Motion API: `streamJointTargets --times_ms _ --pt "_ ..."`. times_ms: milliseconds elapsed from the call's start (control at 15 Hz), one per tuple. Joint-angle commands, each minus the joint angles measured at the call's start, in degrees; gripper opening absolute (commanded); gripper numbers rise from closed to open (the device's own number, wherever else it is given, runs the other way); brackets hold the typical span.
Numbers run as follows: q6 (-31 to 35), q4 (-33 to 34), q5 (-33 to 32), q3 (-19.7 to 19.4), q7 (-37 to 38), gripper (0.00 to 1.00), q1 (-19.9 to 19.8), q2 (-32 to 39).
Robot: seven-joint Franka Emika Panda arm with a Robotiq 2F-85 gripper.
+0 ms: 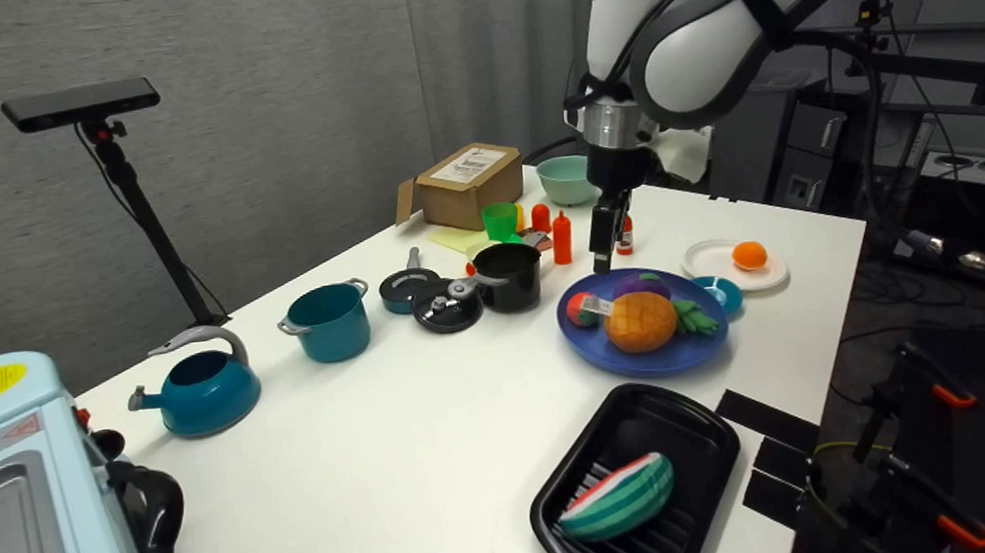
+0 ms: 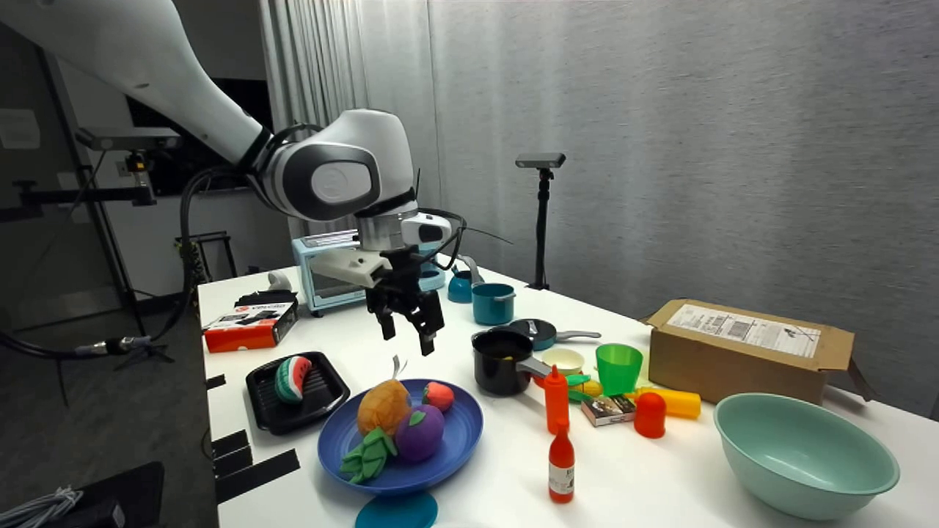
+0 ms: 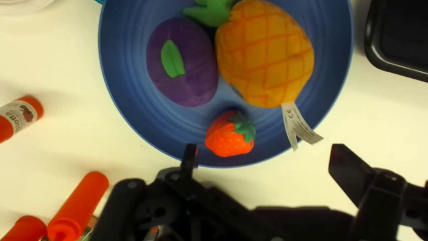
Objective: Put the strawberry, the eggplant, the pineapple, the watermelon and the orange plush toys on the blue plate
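The blue plate [image 1: 582, 353] [image 2: 463, 433] [image 3: 122, 100] holds the orange-yellow pineapple [image 1: 640, 325] [image 2: 383, 408] [image 3: 267, 60], the purple eggplant [image 1: 639, 282] [image 2: 419, 438] [image 3: 197, 70] and the small red strawberry [image 1: 581, 310] [image 2: 438, 397] [image 3: 227, 140]. The watermelon [image 1: 623, 503] [image 2: 290, 381] lies in the black tray beside the plate. The orange [image 1: 749, 255] sits on a small white plate in an exterior view; it is out of the wrist view. My gripper [image 2: 408, 341] [image 3: 264, 149] is open and empty, above the blue plate's edge near the strawberry.
The black tray [image 1: 576, 446] [image 3: 401, 36] stands beside the blue plate. The white plate [image 1: 708, 273] is on its other side, by a teal lid [image 1: 721, 294]. Red bottles [image 1: 561, 238] [image 2: 562, 466], a black pot [image 1: 510, 277] and a box [image 1: 470, 186] stand behind.
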Motion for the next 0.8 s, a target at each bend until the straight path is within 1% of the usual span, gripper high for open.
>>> streamJointTargets --times_ms 0,133,267,400,467,533,733 --pt "-6.0 2.18 7.4 3.0 -5.8 1.0 -0.24 -1.24" --pt "-8.95 2.29 10.67 4.84 -9.41 1.0 0.46 -0.87" --pt "-10.78 1.52 11.13 6.53 -11.24 1.0 1.59 -0.32" --pt "-11.41 0.91 9.51 7.5 -10.7 1.0 2.76 0.11" --pt "-11.79 0.0 8.7 7.25 -10.2 1.0 2.64 -1.16" --pt "-10.59 0.88 9.29 7.25 -9.01 1.0 2.85 -0.02" --pt "-10.64 0.37 9.08 7.25 -9.0 1.0 3.11 -0.07"
